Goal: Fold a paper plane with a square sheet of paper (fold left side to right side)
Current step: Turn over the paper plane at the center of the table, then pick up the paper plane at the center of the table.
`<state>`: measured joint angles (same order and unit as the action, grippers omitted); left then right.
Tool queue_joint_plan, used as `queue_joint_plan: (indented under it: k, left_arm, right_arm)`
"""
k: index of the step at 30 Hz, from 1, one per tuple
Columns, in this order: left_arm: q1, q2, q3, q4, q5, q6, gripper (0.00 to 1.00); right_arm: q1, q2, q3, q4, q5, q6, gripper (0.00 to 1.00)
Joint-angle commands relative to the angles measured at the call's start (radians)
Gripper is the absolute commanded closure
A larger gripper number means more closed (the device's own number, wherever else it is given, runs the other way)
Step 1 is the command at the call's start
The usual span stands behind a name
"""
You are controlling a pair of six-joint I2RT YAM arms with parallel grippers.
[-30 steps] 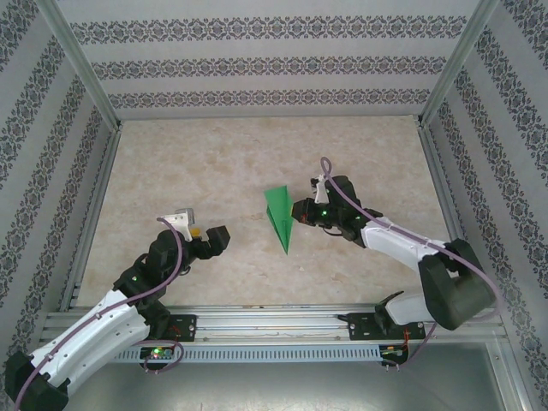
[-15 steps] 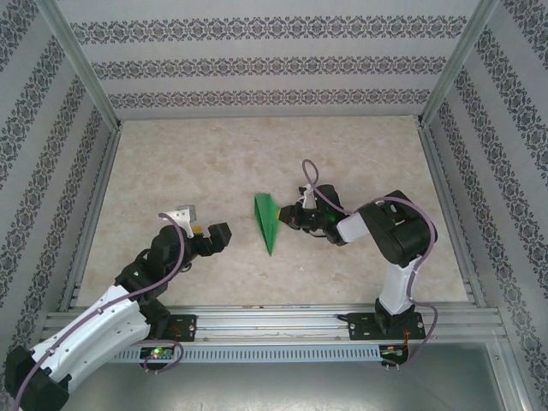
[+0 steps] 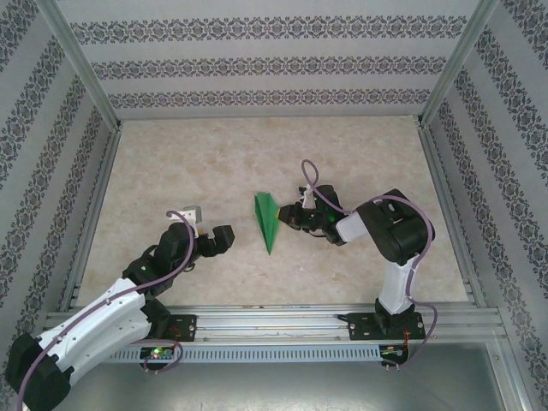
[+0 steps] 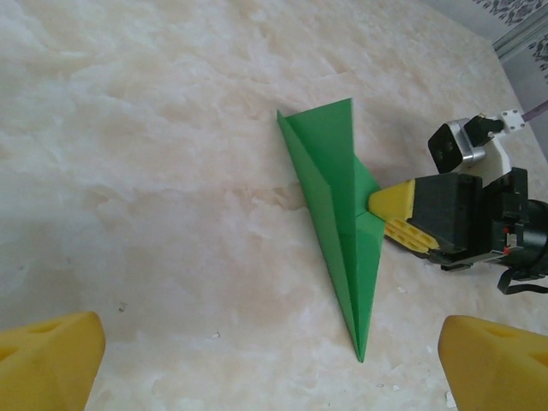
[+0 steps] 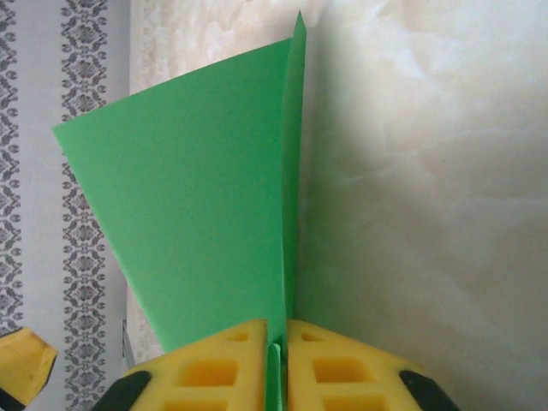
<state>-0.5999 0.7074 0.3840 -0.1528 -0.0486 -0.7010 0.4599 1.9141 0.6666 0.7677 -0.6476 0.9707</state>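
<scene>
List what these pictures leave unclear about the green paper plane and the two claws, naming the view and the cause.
Right wrist view: lower part of the paper plane, behind the fingers of the right claw and off the bottom edge.
Left wrist view: most of the left claw, cut by the bottom edge.
Top external view: the paper plane's creases, too small.
</scene>
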Motion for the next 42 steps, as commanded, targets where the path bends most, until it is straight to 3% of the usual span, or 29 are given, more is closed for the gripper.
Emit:
queue_joint_plan:
  k: [1,11,16,25,32,42]
  left_arm:
    - [0.018,0.012,0.029,0.031,0.021,-0.006,0.00]
    - [0.020,0.014,0.026,0.028,0.021,-0.004,0.00]
    - [0.024,0.003,0.029,0.011,0.007,0.000,0.00]
    - [0.043,-0.017,0.021,0.022,0.001,0.011,0.00]
    - [0.052,-0.016,0.007,0.043,0.009,0.017,0.00]
    - [0.056,-0.026,-0.008,0.042,0.013,0.022,0.00]
  right_arm:
    - [-0.010,-0.018,-0.003,-0.019,0.028,-0.022,0.78]
    - [-0.014,-0.088,-0.014,-0.136,0.087,-0.056,0.58]
    - [-0.017,-0.205,-0.013,-0.355,0.184,-0.127,0.46]
    - [0.080,-0.368,0.189,-0.950,0.306,-0.354,0.47]
    - [0.173,-0.272,0.325,-1.056,0.345,-0.329,0.47]
    - [0.225,-0.139,0.443,-1.103,0.371,-0.328,0.42]
